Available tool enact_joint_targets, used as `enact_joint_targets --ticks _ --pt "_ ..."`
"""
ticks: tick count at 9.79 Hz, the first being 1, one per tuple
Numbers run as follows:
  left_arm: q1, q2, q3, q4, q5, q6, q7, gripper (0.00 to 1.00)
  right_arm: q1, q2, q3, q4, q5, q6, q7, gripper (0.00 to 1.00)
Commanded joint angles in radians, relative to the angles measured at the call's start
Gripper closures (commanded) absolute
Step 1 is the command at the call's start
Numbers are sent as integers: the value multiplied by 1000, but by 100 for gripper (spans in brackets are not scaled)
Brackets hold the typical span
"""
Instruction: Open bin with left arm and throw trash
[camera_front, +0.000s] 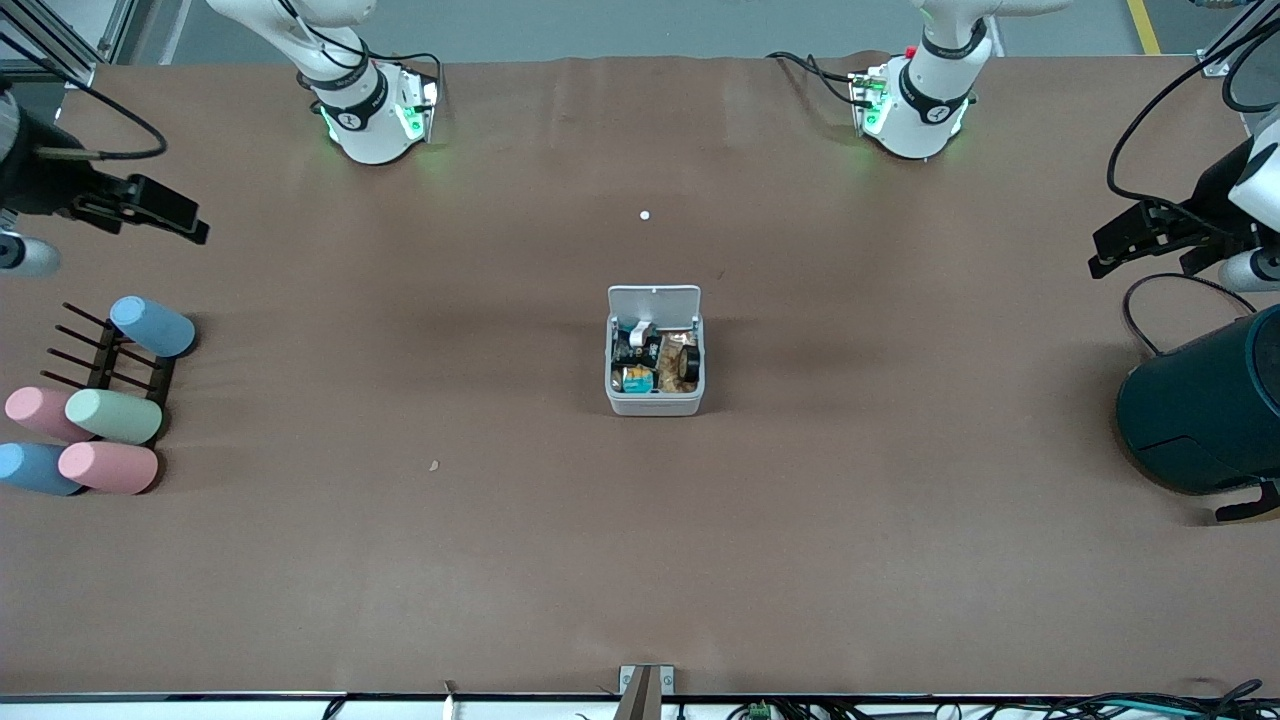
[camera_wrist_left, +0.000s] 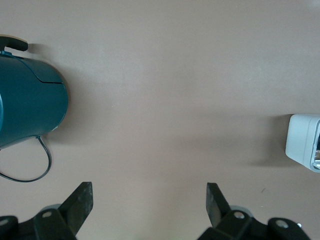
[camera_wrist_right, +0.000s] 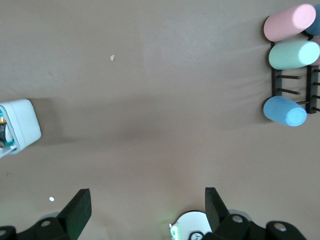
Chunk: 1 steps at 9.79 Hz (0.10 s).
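The small white box is sitting mid-table with its lid standing open at twelve o'clock and the trash (camera_front: 655, 360) lying inside. The left gripper (camera_front: 1140, 240) and right gripper (camera_front: 150, 212) are hanging wide open and empty over opposite table ends. Best now is keeping both clear. Individual scraps are overlapping, so counting them is tricky.

A wide table (camera_front: 400, 560) is covered edge to edge by a matte brown sheet, evenly lit from above, with soft shadows. A strip of grey floor (camera_front: 640, 25) is seen along the top of the front view, crossed by a yellow line (camera_front: 1143, 25) at one corner. Aluminium framing (camera_front: 60, 40) is seen at the other corner. Cables (camera_front: 1100, 708) are bunched along the table's nearest edge.
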<state>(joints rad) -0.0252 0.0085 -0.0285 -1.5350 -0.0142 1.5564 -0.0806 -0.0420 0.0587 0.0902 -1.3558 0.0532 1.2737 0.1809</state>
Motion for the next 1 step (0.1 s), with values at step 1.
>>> enact_joint_targets --ticks 1 --pt "-1 13 -2 24 14 -3 2 0 30 -57 -47 -43 -35 -2 -55 0"
